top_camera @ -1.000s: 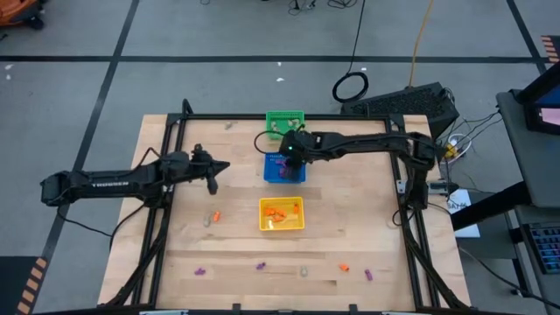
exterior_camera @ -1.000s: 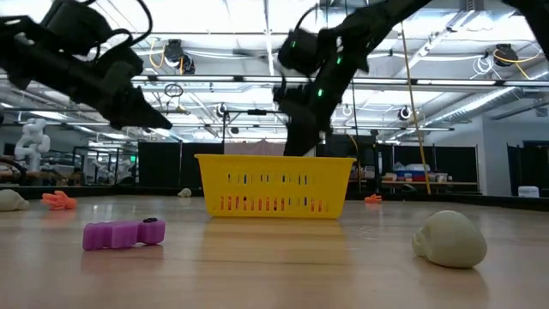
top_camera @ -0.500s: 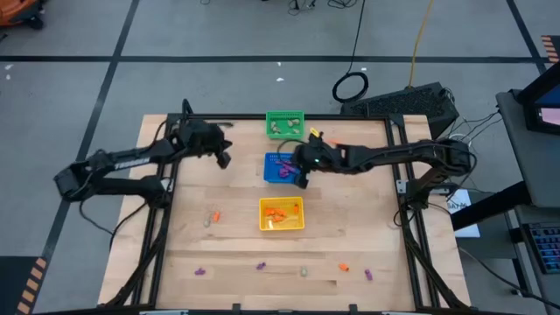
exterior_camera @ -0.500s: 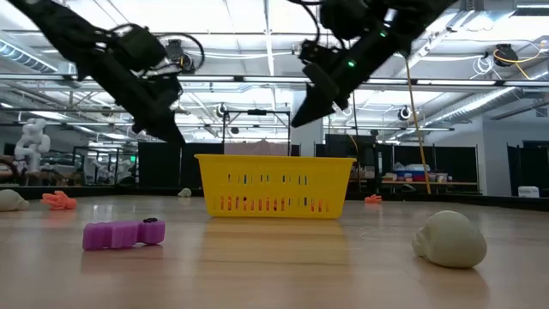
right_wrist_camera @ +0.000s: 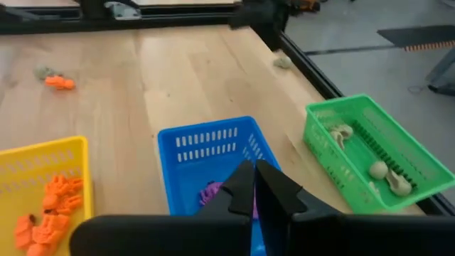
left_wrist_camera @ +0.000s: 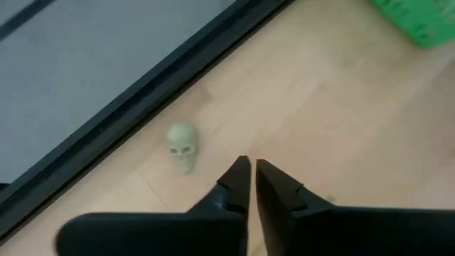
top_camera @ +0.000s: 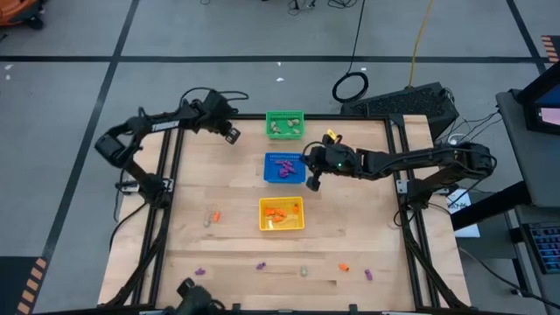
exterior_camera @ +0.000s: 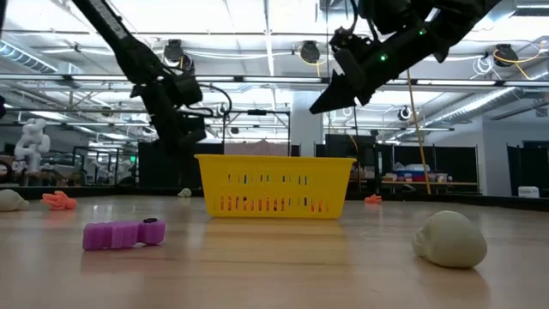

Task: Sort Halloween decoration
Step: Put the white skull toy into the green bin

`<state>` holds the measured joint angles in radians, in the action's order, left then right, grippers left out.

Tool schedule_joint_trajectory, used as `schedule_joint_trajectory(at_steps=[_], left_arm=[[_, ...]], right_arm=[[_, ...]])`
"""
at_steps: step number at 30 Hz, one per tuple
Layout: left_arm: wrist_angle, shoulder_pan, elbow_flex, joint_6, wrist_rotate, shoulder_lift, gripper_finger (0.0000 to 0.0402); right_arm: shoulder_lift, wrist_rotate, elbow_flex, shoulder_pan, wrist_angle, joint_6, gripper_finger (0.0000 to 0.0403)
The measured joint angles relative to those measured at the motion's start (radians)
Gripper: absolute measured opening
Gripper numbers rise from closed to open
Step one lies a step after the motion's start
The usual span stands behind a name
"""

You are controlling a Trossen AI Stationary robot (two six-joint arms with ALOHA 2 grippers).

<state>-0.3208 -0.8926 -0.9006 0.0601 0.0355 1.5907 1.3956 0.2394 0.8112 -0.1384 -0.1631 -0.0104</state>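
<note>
The left gripper (left_wrist_camera: 249, 169), fingers together, hangs near a stray skull (left_wrist_camera: 183, 146) at the table's eleven o'clock, likely to fetch it for the green basket (top_camera: 284, 124), while the right gripper (top_camera: 312, 182), closed and empty, sits at the blue basket's (top_camera: 284, 167) three o'clock.

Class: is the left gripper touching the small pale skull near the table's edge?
Apart. In the left wrist view, the left gripper has its fingers shut on nothing, and bare wood shows between them and the skull, which lies alone by the table's black edge rail.
</note>
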Motion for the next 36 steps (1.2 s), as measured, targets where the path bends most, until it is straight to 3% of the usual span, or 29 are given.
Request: schedule_joint_trajectory(at_steps=[10,15,28,31,36], left_arm=[[-0.012,-0.040,-0.119,0.005,-0.119,0.153,0.0149],[-0.014,-0.065,-0.124,0.001,-0.105,0.192,0.0174],[0.028,-0.080,-0.127,0.006,-0.044,0.266,0.0171],[0.033,-0.079,-0.127,0.023,-0.039,0.267,0.0143],[0.045,-0.079,-0.125,0.062,-0.027,0.268,0.0056]], right_arm=[[0.001,0.000,0.000,0.013,0.010,0.022,0.0000],[0.001,0.001,0.000,0.018,0.010,0.024,0.0000],[0.001,0.002,0.000,0.018,0.010,0.024,0.0000],[0.001,0.002,0.000,0.018,0.010,0.025,0.0000],[0.001,0.002,0.000,0.018,0.010,0.025,0.0000]])
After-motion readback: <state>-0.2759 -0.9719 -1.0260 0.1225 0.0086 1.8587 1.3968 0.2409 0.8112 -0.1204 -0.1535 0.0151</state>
